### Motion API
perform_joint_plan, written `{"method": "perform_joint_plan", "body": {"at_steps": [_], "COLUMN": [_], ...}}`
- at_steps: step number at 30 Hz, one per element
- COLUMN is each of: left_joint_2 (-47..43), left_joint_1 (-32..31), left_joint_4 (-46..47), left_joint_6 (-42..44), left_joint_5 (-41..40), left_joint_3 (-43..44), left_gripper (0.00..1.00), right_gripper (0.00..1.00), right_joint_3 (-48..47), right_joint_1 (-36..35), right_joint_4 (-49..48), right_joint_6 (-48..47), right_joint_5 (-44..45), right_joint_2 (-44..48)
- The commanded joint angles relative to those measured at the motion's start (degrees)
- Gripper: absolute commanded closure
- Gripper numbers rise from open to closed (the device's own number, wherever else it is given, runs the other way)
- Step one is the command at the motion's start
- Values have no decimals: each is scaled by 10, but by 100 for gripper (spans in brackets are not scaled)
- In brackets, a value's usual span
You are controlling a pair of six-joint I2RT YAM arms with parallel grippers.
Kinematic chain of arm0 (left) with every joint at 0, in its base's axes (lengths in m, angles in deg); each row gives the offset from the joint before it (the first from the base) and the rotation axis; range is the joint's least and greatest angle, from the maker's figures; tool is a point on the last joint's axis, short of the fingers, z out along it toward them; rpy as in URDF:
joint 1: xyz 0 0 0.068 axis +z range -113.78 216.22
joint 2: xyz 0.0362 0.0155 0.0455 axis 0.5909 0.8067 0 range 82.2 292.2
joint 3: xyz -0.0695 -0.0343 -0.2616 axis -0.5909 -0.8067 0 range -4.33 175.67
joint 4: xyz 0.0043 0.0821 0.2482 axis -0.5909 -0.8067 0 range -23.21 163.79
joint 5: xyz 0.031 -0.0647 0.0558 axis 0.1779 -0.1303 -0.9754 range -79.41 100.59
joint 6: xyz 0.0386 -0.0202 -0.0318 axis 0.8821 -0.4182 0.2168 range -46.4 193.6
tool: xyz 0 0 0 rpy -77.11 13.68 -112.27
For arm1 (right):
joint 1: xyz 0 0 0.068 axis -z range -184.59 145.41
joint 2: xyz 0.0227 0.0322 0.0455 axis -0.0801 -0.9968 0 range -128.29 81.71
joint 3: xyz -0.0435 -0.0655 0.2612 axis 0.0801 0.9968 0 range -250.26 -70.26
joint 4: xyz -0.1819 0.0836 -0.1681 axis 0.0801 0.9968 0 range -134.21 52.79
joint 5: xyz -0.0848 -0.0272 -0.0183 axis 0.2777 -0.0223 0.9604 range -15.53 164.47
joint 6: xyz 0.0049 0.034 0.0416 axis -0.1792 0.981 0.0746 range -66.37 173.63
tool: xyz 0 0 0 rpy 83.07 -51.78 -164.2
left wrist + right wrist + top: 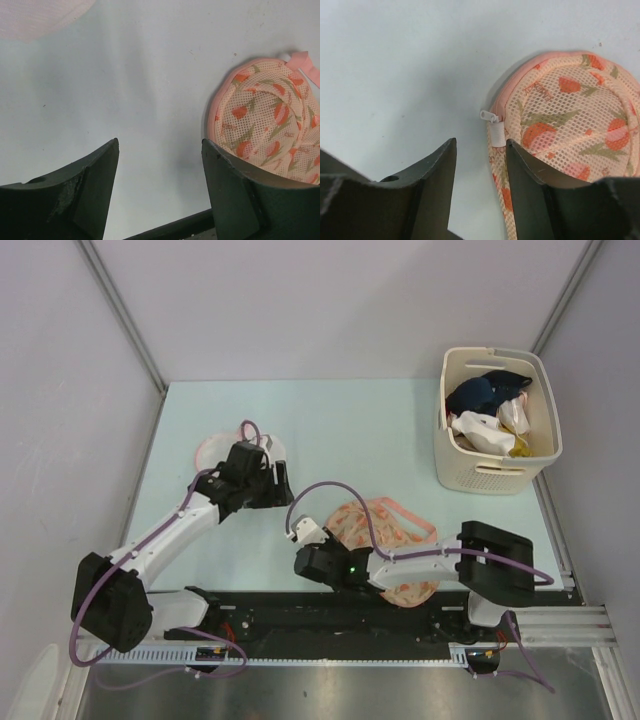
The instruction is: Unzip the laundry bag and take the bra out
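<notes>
- while the laundry bag (395, 530) lay flat near the front edge of the table (350, 420), the right gripper (480, 147) hung low at its left end, jaws partly apart and gripping nothing.
- the bag's white zip pull (489, 116) sat just beyond the fingertips.
- the left gripper (160, 145) stood wide open over bare table, holding nothing, with the bag to its right.
- a basket (497, 480) of clothes stood at the far right.
</notes>
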Motion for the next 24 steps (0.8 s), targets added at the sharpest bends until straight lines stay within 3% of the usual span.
{"method": "perform_joint_plan", "body": {"at_steps": [1, 7, 17, 20, 21, 23, 24], "left_joint_2": [-4, 0, 2, 0, 0, -2, -3], "left_joint_1": [3, 2, 3, 2, 3, 3, 3], "left_joint_4": [17, 23, 23, 29, 29, 27, 27], "left_joint_6": [5, 5, 7, 7, 7, 8, 10], "left_joint_5": [24, 29, 36, 37, 40, 42, 43], "left_joint_3": [2, 0, -5, -11, -10, -8, -8], "left_gripper": [27, 26, 24, 18, 17, 17, 16], "right_gripper": [52, 53, 56, 66, 82, 100, 100], "right_joint_3": [9, 11, 45, 56, 56, 56, 57], "right_joint_1": [9, 16, 26, 32, 33, 33, 33], "right_joint_4": [-11, 10, -25, -52, -55, -62, -62], "right_joint_6": [-9, -6, 13, 5, 1, -1, -3], "right_joint_5": [-33, -4, -6, -24, -28, -28, -31], "right_joint_2": [61, 80, 3, -13, -15, -12, -6]}}
